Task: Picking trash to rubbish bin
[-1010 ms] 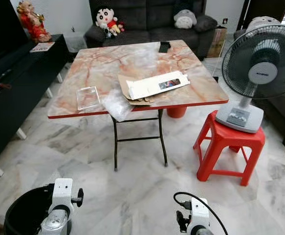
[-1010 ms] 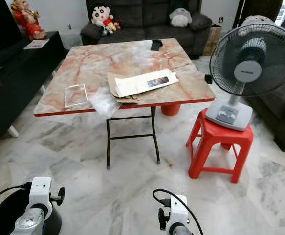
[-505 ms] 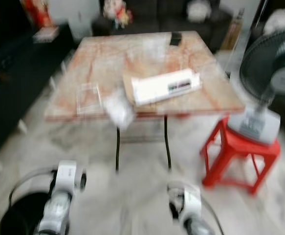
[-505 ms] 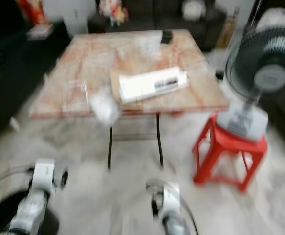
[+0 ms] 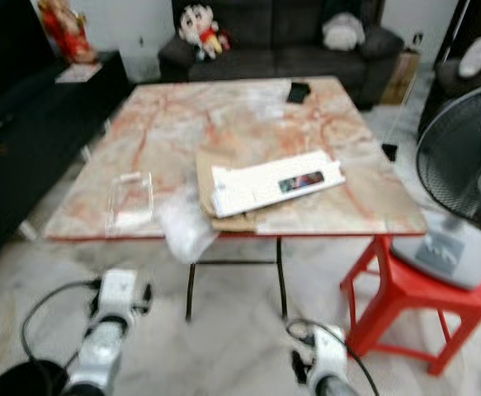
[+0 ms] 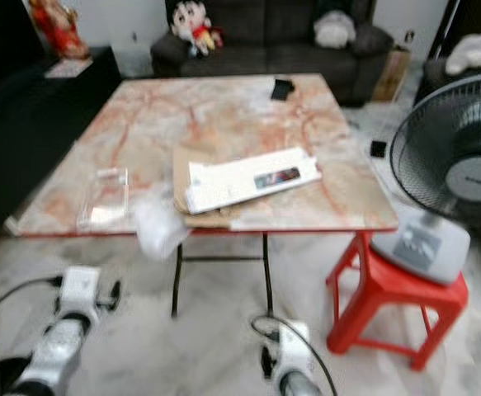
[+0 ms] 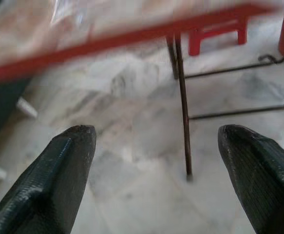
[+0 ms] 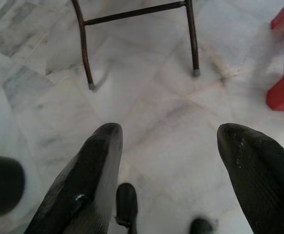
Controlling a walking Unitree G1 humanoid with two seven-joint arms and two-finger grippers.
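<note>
On the marble-topped folding table (image 5: 174, 124) lie a long white box (image 5: 275, 181) on flat brown cardboard (image 5: 228, 221), a clear plastic tray (image 5: 130, 200), and a crumpled clear plastic bag (image 5: 186, 233) hanging over the near edge. The rim of a black bin (image 5: 13, 384) shows at the bottom left corner, beside my left arm (image 5: 108, 330). My left gripper (image 7: 156, 134) is open and empty, looking under the table's red edge. My right gripper (image 8: 168, 129) is open and empty above the marble floor, facing the table legs (image 8: 83, 53).
A red plastic stool (image 5: 413, 305) carrying a grey fan (image 5: 471, 190) stands right of the table. A black cabinet (image 5: 25, 140) runs along the left. A dark sofa (image 5: 281, 33) with soft toys is behind. A small black item (image 5: 299, 91) lies at the table's far side.
The camera has moved closer to the table, so the table looks larger and the bin has slid to the bottom left corner. Both arms have moved a little, still empty.
</note>
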